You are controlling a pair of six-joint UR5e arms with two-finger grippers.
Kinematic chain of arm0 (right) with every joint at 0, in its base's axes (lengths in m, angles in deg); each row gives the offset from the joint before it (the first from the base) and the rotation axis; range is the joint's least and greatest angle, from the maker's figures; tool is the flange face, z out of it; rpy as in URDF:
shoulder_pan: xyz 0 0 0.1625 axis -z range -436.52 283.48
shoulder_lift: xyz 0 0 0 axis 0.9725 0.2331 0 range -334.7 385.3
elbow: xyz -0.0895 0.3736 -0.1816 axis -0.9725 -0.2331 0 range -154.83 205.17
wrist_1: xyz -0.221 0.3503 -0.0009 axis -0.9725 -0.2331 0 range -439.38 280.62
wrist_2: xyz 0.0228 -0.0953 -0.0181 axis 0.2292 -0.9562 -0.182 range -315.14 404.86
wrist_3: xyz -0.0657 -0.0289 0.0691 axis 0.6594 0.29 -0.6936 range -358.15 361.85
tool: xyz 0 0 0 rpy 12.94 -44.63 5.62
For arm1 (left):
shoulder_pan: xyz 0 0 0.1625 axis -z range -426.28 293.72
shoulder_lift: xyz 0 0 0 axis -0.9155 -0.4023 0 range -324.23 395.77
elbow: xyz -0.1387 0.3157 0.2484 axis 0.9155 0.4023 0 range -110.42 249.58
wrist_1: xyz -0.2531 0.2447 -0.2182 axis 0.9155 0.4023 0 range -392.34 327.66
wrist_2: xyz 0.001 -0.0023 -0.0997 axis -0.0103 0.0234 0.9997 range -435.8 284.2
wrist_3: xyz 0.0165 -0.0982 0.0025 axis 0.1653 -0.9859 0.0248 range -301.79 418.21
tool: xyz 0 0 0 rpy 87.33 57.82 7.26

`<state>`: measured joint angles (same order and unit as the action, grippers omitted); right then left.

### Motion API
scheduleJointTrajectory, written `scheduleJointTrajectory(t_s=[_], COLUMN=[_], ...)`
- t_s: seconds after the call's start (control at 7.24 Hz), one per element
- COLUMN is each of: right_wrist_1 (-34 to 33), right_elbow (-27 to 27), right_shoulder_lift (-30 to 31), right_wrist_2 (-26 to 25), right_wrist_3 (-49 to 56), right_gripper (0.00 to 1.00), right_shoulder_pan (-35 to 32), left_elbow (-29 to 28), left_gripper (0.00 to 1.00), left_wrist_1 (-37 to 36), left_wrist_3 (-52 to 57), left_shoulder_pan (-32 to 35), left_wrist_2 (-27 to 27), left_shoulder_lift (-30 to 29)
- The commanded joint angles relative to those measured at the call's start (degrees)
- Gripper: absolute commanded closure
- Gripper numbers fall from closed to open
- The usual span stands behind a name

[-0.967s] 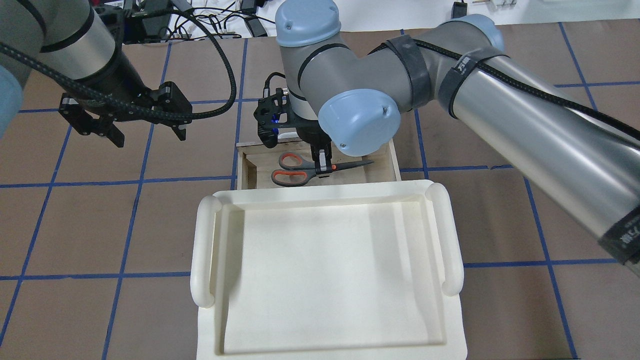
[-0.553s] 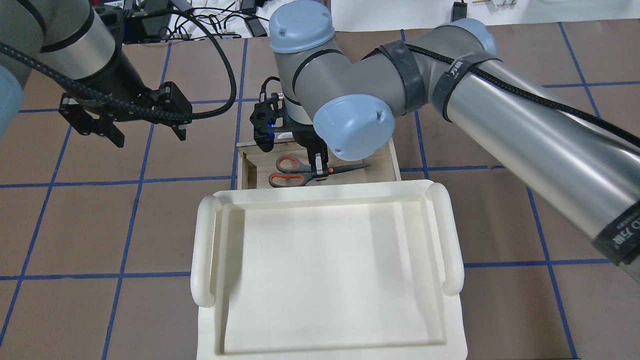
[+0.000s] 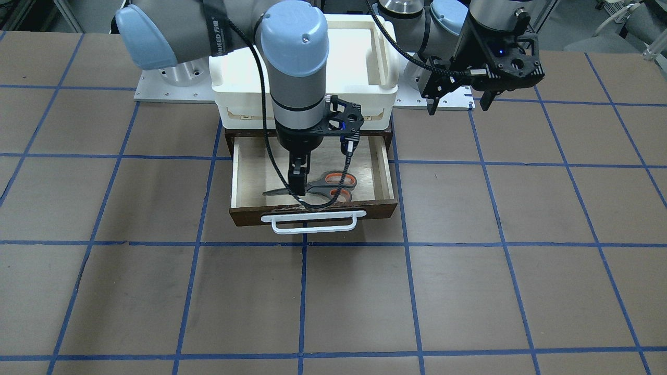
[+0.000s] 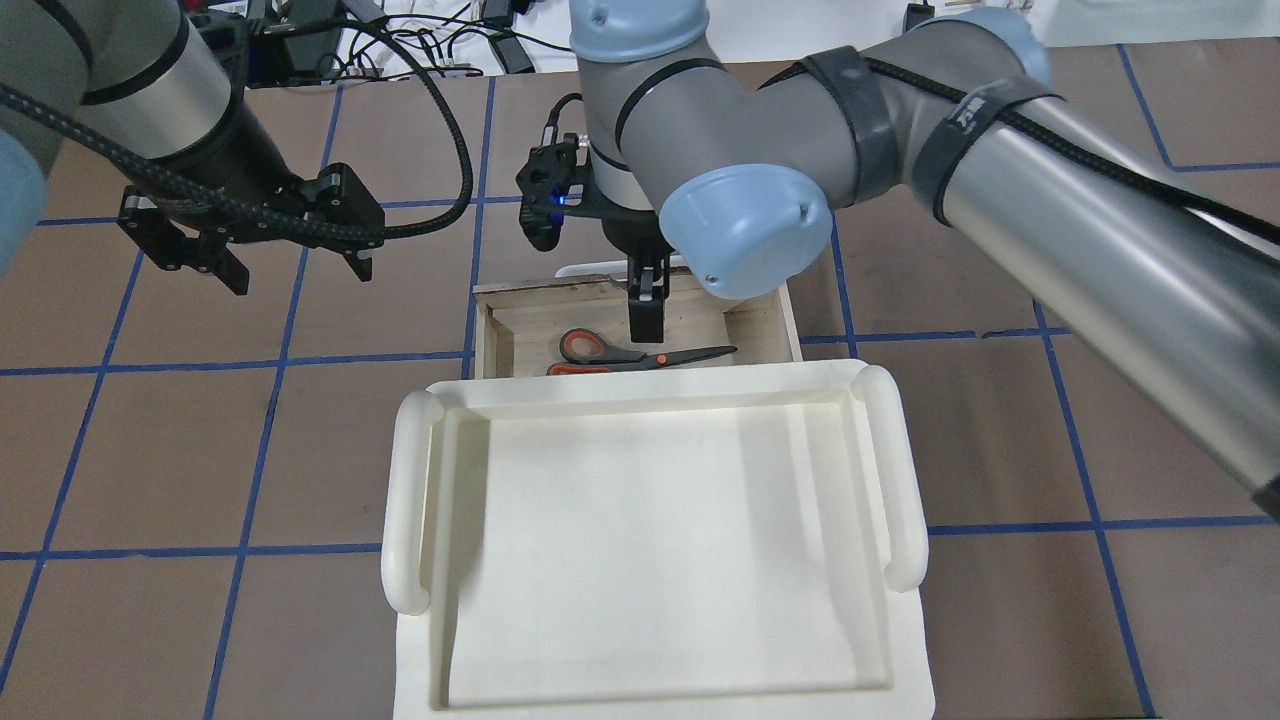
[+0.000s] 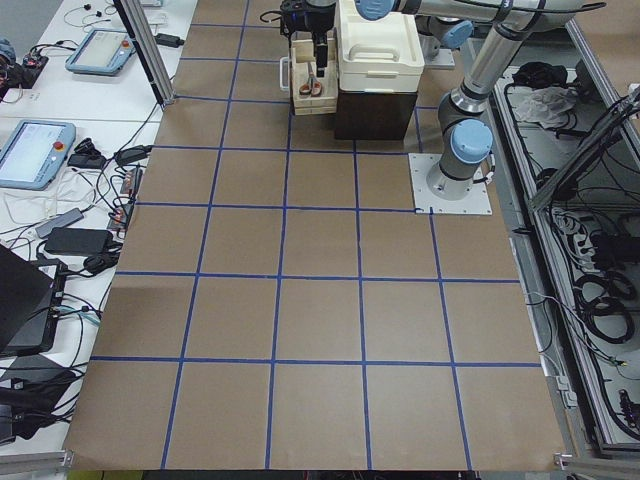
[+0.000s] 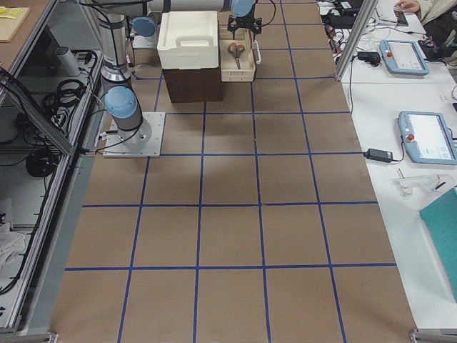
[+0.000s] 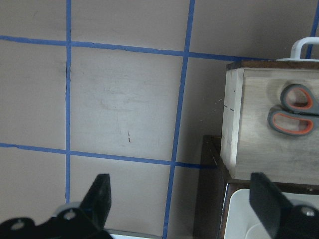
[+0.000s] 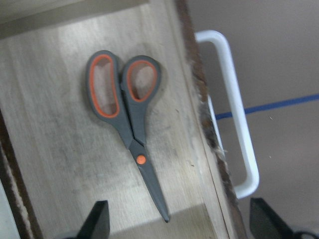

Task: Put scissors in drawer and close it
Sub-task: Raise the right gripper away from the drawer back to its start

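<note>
Grey-handled scissors (image 8: 130, 130) lie flat on the floor of the open drawer (image 3: 375, 212), directly beneath our right end effector (image 4: 645, 318), which is spread wide and empty. Their long axis runs parallel to the drawer front. We judge this arm nearer the white handle (image 3: 312, 225) than our left end effector (image 4: 298, 278), also spread, well aside.

We see the drawer (image 3: 383, 174) pulled out over the desk (image 3: 469, 271), its white bar handle (image 3: 312, 228) facing us. The scissors (image 3: 322, 187) lie flat on its pale floor, blades toward the view's left and orange-lined loops toward its right. The right claw (image 3: 297, 188) points straight down over their middle. The left claw (image 3: 458, 104) hangs beside the cream tray (image 3: 245, 112), its fingers spread.
</note>
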<state>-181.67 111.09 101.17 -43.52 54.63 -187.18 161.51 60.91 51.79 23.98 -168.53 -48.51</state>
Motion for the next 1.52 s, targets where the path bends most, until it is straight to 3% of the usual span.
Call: scheduleJointTrajectory(t_s=[0.0, 0.41, 1.11, 1.38], right_wrist_1=[-0.3, 0.2, -0.1, 1.4], right_elbow=[-0.3, -0.1, 1.1, 1.0], right_shoulder_lift=[3.1, 6.5, 6.8, 8.3], right_wrist_2=[0.8, 0.4, -0.6, -1.5], right_wrist_3=[-14.8, -33.8, -40.7, -51.6], right_gripper=[0.0, 0.0, 0.0, 0.0], right_shoulder_pan=[7.2, 14.0, 14.0, 14.4], left_elbow=[0.0, 0.0, 0.2, 0.3], left_gripper=[0.0, 0.0, 0.0, 0.0], left_wrist_1=[0.0, 0.1, -0.5, -0.6], left_wrist_3=[0.0, 0.0, -1.5, -4.5], left_shoulder_pan=[0.0, 0.0, 0.4, 0.6], left_wrist_2=[0.0, 0.0, 0.4, 0.6], left_shoulder_lift=[0.0, 0.0, -1.4, -2.0])
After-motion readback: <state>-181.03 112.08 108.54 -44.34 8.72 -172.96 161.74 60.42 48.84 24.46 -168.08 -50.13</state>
